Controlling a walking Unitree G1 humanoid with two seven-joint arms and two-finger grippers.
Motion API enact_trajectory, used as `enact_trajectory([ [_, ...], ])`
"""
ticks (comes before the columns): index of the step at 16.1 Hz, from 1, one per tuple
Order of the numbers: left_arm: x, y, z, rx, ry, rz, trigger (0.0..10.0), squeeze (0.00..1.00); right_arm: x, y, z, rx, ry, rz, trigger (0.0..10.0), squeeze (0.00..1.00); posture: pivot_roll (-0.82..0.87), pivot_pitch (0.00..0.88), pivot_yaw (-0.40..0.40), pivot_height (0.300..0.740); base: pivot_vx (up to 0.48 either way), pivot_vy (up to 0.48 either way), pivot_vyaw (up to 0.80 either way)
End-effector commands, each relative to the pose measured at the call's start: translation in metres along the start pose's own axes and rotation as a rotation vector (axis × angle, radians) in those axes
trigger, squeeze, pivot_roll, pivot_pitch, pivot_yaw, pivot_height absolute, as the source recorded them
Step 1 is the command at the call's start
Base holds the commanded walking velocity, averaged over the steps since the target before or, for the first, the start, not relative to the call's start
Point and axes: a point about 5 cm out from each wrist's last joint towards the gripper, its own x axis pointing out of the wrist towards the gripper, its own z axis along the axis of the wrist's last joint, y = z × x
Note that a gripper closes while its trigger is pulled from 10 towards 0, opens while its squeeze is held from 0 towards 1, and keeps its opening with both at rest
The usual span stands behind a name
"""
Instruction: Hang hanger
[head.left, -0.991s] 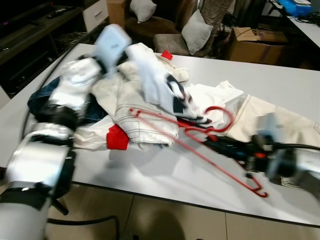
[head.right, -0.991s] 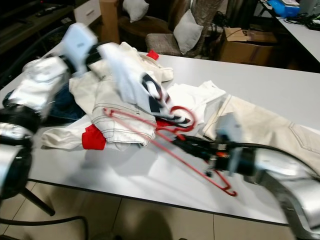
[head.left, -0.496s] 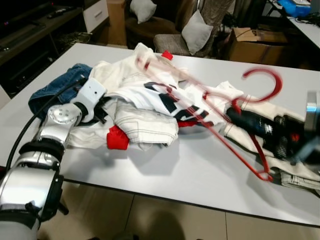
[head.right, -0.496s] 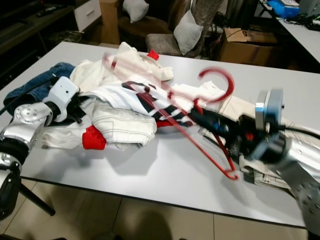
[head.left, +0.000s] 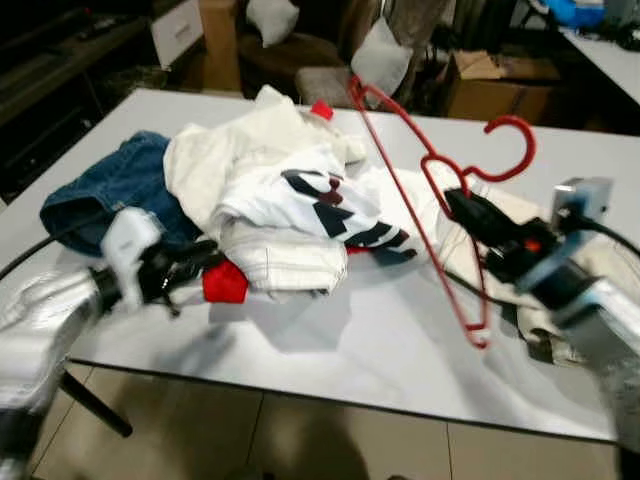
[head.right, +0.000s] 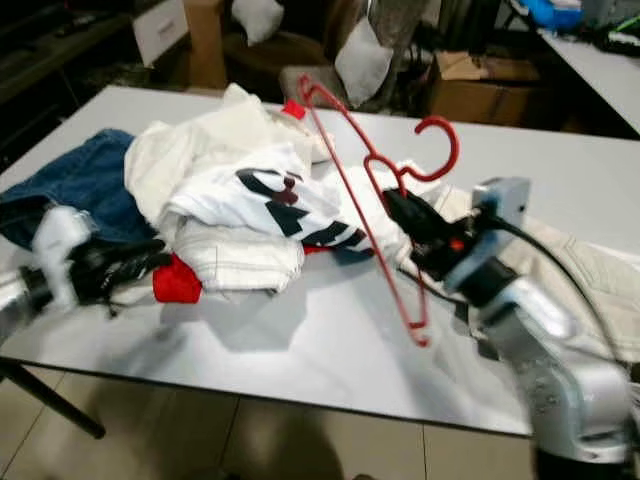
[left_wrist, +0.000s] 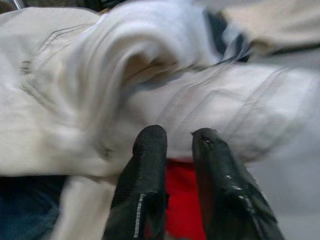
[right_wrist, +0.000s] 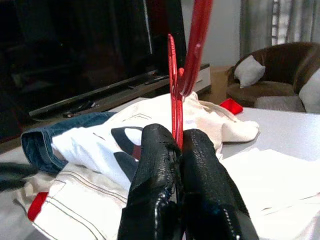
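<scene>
Red plastic hanger (head.left: 432, 190), lifted clear above the white table (head.left: 380, 340), is pinched at its neck by the right gripper (head.left: 462, 205). The left gripper (left_wrist: 175, 145) (fingers slightly parted, empty) points at the clothes pile (head.left: 270, 190).

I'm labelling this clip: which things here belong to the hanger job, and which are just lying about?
Job:
- red hanger
- right end effector, shut on the hanger's neck and holding it above the table

Lying about:
- pile of white clothes
- blue jeans
- white table
- cardboard box
- left end effector, open beside the pile
</scene>
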Motion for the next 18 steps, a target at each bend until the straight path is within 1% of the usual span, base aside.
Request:
enact_trajectory([
  [1, -0.009, -0.007, 0.014, -0.031, -0.034, -0.044, 10.0, 1.00, 0.004, 0.001, -0.001, -0.035, 0.001, -0.048, 10.0, 0.00, -0.08, 0.000, -0.008, 0.740, 0.000, 0.000, 0.00],
  [2, -0.015, -0.012, 0.017, -0.065, -0.055, -0.057, 10.0, 1.00, 0.007, 0.002, -0.004, -0.061, 0.004, -0.082, 10.0, 0.00, -0.07, 0.000, -0.012, 0.740, 0.000, 0.000, 0.00],
  [3, -0.020, -0.022, 0.031, -0.126, -0.145, -0.056, 10.0, 1.00, 0.013, 0.006, -0.009, -0.086, 0.003, -0.138, 10.0, 0.00, -0.06, 0.000, -0.023, 0.740, 0.000, 0.000, 0.00],
  [4, -0.018, -0.024, 0.037, -0.136, -0.188, -0.049, 10.0, 1.00, 0.014, 0.006, -0.010, -0.086, 0.002, -0.161, 10.0, 0.00, -0.06, 0.000, -0.028, 0.740, 0.000, 0.000, 0.00],
  [5, -0.011, -0.027, 0.050, -0.140, -0.277, -0.004, 10.0, 1.00, 0.018, 0.007, -0.013, -0.098, 0.004, -0.206, 10.0, 0.00, -0.06, 0.000, -0.031, 0.740, 0.000, 0.000, 0.00],
  [6, -0.004, -0.026, 0.057, -0.134, -0.332, 0.069, 10.0, 1.00, 0.019, 0.007, -0.012, -0.112, -0.005, -0.268, 10.0, 0.00, -0.05, 0.000, -0.042, 0.740, 0.000, 0.000, 0.00],
  [7, 0.011, -0.027, 0.061, -0.176, -0.401, 0.183, 10.0, 1.00, 0.019, 0.009, -0.013, -0.080, -0.017, -0.312, 10.0, 0.00, -0.05, 0.000, -0.049, 0.740, 0.000, 0.000, 0.00],
  [8, 0.019, -0.029, 0.059, -0.192, -0.415, 0.235, 10.0, 0.98, 0.020, 0.012, -0.012, -0.104, -0.026, -0.317, 10.0, 0.00, -0.05, 0.000, -0.049, 0.740, 0.000, 0.000, 0.00],
  [9, 0.034, -0.037, 0.050, -0.227, -0.400, 0.319, 10.0, 0.89, 0.021, 0.020, -0.011, -0.173, -0.041, -0.306, 10.0, 0.00, -0.05, 0.000, -0.052, 0.740, 0.000, 0.000, 0.00],
  [10, 0.041, -0.042, 0.045, -0.251, -0.394, 0.371, 10.0, 0.82, 0.021, 0.021, -0.010, -0.182, -0.045, -0.321, 10.0, 0.00, -0.05, 0.000, -0.062, 0.740, 0.000, 0.000, 0.00],
  [11, 0.047, -0.047, 0.040, -0.278, -0.398, 0.423, 10.0, 0.84, 0.021, 0.024, -0.010, -0.158, -0.057, -0.318, 10.0, 0.00, -0.05, 0.000, -0.068, 0.740, 0.000, 0.000, -0.77],
  [12, 0.051, -0.049, 0.035, -0.299, -0.404, 0.490, 10.0, 0.84, 0.021, 0.025, -0.008, -0.153, -0.068, -0.334, 10.0, 0.00, -0.05, 0.000, -0.071, 0.740, 0.000, 0.000, -0.80],
  [13, 0.053, -0.051, 0.033, -0.319, -0.405, 0.539, 10.0, 0.85, 0.021, 0.026, -0.007, -0.152, -0.082, -0.348, 10.0, 0.00, -0.05, 0.000, -0.069, 0.740, 0.000, 0.000, -0.80],
  [14, 0.055, -0.052, 0.030, -0.339, -0.386, 0.579, 10.0, 0.84, 0.020, 0.026, -0.007, -0.155, -0.087, -0.361, 10.0, 0.00, -0.05, 0.000, -0.068, 0.740, 0.000, 0.000, -0.80],
  [15, 0.058, -0.055, 0.027, -0.376, -0.303, 0.528, 10.0, 0.64, 0.017, 0.026, -0.006, -0.172, -0.087, -0.376, 10.0, 0.00, -0.07, 0.000, -0.059, 0.740, 0.000, 0.000, -0.80],
  [16, 0.058, -0.057, 0.026, -0.390, -0.292, 0.488, 10.0, 0.11, 0.015, 0.027, -0.006, -0.175, -0.088, -0.380, 10.0, 0.00, -0.08, 0.000, -0.053, 0.740, 0.000, 0.000, -0.80],
  [17, 0.058, -0.058, 0.024, -0.374, -0.264, 0.464, 10.0, 0.00, 0.013, 0.026, -0.006, -0.168, -0.093, -0.386, 10.0, 0.00, -0.08, 0.000, -0.047, 0.740, 0.000, 0.000, -0.80],
  [18, 0.057, -0.059, 0.022, -0.360, -0.248, 0.457, 10.0, 0.00, 0.012, 0.025, -0.006, -0.162, -0.096, -0.391, 10.0, 0.00, -0.08, 0.000, -0.045, 0.740, 0.000, 0.000, -0.80],
])
